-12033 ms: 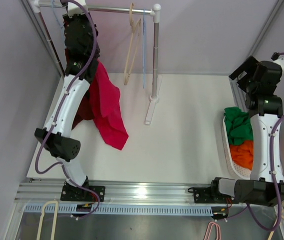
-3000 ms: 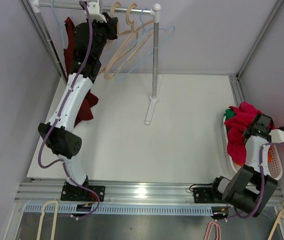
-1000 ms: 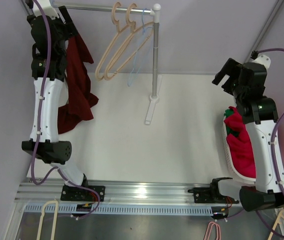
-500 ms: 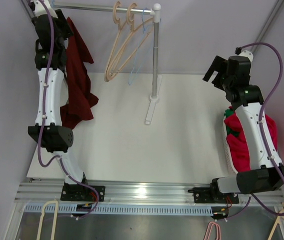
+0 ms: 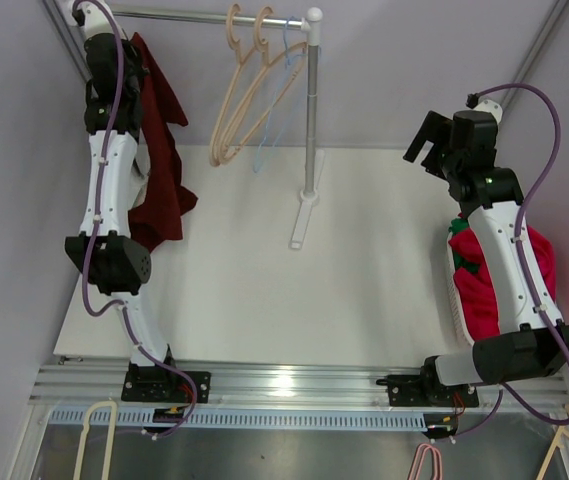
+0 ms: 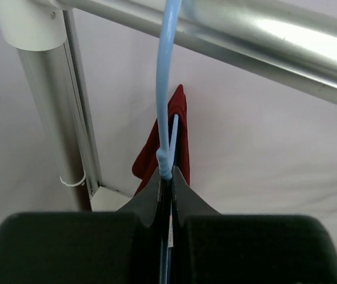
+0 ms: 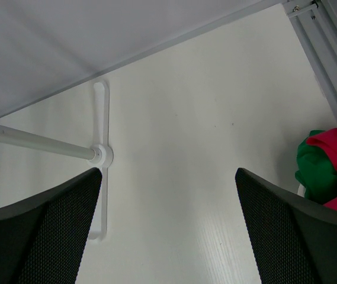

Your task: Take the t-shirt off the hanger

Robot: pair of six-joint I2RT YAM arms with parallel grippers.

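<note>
At the far left corner of the surface (image 5: 364,260), the left arm (image 5: 114,175) reaches up to the rail (image 5: 204,16). Its jaws are pinched shut on the neck of a blue hanger (image 6: 164,112), just below the hook. The dark red t-shirt (image 5: 159,150) appears to hang from that hanger, draped close against the arm's own links. Further along the rail dangle the empty hangers (image 5: 239,100), beside the upright post (image 5: 311,110).

Across the surface, the right arm (image 5: 504,230) is raised with its jaws spread wide and holding nothing, well apart from the garment. Below it, at the right edge, the basket (image 5: 451,285) holds a pile of clothes (image 5: 494,295).

The hazards appear to lie on the left. With only the hanger gripped, a pull could lift hook and shirt off the rail together without separating them. The hook might also catch on the rail and rock the slim stand. Cloth lying against the arm may drag or snag, and the shirt could slide off onto the surface before the distant right jaws arrive.
</note>
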